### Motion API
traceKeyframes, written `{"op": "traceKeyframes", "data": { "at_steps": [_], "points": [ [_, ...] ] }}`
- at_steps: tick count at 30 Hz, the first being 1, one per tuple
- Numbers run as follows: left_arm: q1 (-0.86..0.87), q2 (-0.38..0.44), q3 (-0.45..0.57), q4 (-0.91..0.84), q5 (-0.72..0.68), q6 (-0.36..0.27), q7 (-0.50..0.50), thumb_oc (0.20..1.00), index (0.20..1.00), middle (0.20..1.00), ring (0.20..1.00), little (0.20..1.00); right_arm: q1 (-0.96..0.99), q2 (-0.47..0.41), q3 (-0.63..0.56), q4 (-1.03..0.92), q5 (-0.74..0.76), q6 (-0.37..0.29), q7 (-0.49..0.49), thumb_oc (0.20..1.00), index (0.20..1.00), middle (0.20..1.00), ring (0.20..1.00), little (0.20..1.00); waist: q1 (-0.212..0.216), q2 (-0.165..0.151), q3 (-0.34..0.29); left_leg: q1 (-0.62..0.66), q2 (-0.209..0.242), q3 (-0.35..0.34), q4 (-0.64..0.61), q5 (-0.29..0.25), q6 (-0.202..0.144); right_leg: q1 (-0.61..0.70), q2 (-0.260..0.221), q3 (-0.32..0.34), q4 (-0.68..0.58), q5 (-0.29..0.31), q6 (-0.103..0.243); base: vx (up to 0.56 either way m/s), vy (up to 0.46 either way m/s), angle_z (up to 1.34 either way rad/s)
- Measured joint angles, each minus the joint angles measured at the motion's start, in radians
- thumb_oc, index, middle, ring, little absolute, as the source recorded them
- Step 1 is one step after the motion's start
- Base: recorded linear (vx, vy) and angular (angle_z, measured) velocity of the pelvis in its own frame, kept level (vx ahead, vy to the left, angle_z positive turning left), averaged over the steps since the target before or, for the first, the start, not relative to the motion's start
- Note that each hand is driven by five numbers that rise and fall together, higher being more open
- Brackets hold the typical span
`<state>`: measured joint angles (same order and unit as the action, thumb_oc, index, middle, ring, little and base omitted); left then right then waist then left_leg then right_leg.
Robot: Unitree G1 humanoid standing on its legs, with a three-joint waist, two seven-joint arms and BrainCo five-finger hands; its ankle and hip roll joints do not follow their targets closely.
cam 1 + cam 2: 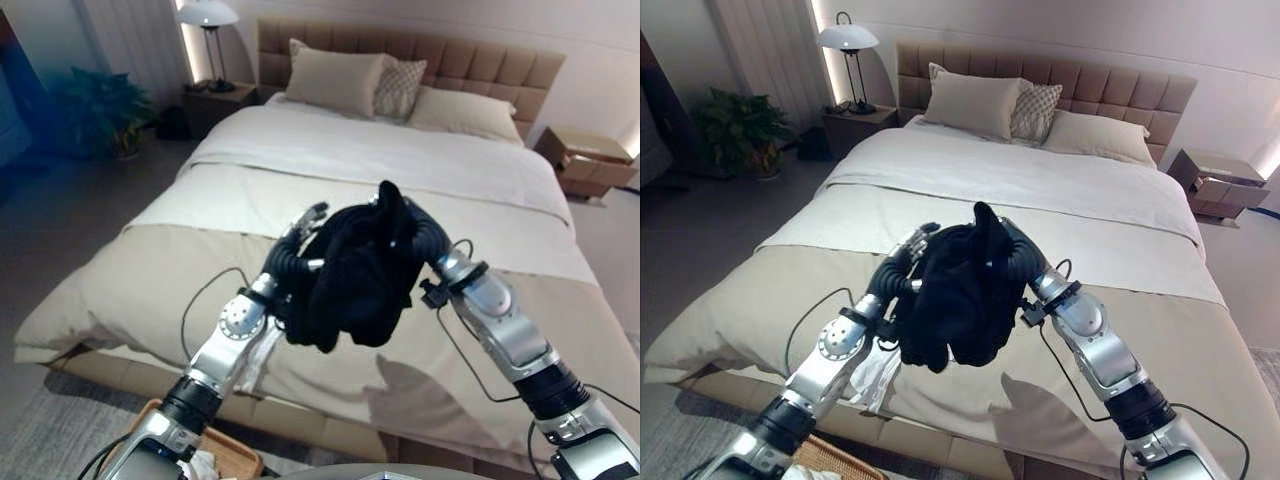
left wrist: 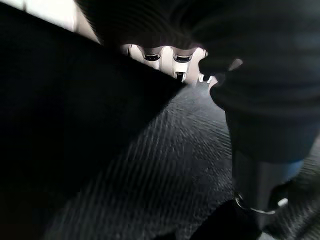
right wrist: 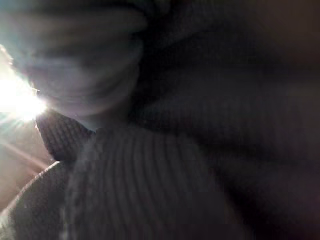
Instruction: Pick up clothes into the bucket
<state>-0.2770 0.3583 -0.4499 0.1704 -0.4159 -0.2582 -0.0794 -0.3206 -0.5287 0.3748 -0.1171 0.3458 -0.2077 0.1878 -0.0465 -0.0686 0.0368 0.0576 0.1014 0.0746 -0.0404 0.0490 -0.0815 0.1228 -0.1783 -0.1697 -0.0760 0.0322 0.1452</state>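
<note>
A black knitted garment (image 1: 360,270) hangs bunched in the air between my two hands, above the foot of the bed (image 1: 150,270). My left hand (image 1: 296,245) is against its left side, fingers (image 2: 165,55) spread open. My right hand (image 1: 428,238) presses into its right side, with the fingers buried in the fabric (image 3: 150,190). A wicker basket (image 1: 232,452) stands on the floor at the lower left, below my left arm, with something white (image 1: 205,466) in it.
The bed has a beige cover, a white sheet (image 1: 1020,180) and pillows (image 1: 970,100) at its head. A white cloth (image 1: 872,378) hangs at the bed's near edge. Nightstands (image 1: 590,160) flank it; a lamp (image 1: 848,40) and a plant (image 1: 740,130) stand at the left.
</note>
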Motion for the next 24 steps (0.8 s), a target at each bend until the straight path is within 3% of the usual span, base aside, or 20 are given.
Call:
{"op": "traceKeyframes", "data": {
  "at_steps": [5, 17, 18, 19, 24],
  "points": [
    [-0.009, -0.013, -0.060, 0.092, -0.171, 0.045, -0.103, 1.000, 1.000, 1.000, 1.000, 1.000, -0.001, -0.001, 0.032, 0.001, 0.002, 0.003, 0.005, 0.200, 0.200, 0.200, 0.200, 0.200, -0.019, 0.001, -0.014, 0.000, 0.000, 0.003, -0.002, 0.000, 0.000, -0.003, 0.001, 0.007, 0.000, 0.000, 0.000, 0.01, 0.010, -0.03],
    [-0.040, -0.023, -0.117, 0.144, -0.185, 0.056, -0.137, 1.000, 1.000, 1.000, 1.000, 1.000, -0.001, -0.005, 0.037, 0.001, 0.002, 0.016, 0.006, 0.200, 0.200, 0.200, 0.200, 0.200, -0.021, 0.004, -0.016, 0.001, 0.000, 0.004, -0.002, 0.000, 0.000, -0.005, 0.000, 0.011, 0.000, 0.000, 0.000, 0.00, 0.002, -0.01],
    [-0.040, -0.025, -0.118, 0.144, -0.185, 0.056, -0.138, 0.652, 0.652, 0.652, 0.652, 0.652, -0.001, -0.005, 0.037, 0.001, 0.002, 0.016, 0.006, 0.200, 0.200, 0.200, 0.200, 0.200, -0.021, 0.004, -0.016, 0.000, 0.000, 0.004, -0.002, 0.000, 0.000, -0.005, 0.000, 0.011, 0.000, 0.000, 0.000, 0.00, 0.000, 0.00],
    [-0.040, -0.028, -0.118, 0.144, -0.185, 0.056, -0.139, 0.200, 0.200, 0.200, 0.200, 0.200, -0.001, -0.005, 0.037, 0.001, 0.002, 0.016, 0.006, 0.200, 0.200, 0.200, 0.200, 0.200, -0.021, 0.004, -0.016, 0.000, 0.000, 0.004, -0.002, 0.000, 0.000, -0.005, 0.000, 0.011, 0.000, 0.000, 0.000, 0.00, 0.000, 0.00],
    [-0.040, -0.040, -0.117, 0.145, -0.186, 0.056, -0.151, 0.200, 0.200, 0.200, 0.200, 0.200, -0.001, -0.008, 0.037, 0.001, 0.002, 0.017, 0.004, 0.200, 0.200, 0.200, 0.200, 0.200, -0.020, 0.004, -0.016, 0.000, 0.000, 0.004, -0.002, 0.000, 0.000, -0.005, 0.000, 0.011, 0.000, 0.000, 0.000, 0.00, 0.000, 0.00]
  ]
}}
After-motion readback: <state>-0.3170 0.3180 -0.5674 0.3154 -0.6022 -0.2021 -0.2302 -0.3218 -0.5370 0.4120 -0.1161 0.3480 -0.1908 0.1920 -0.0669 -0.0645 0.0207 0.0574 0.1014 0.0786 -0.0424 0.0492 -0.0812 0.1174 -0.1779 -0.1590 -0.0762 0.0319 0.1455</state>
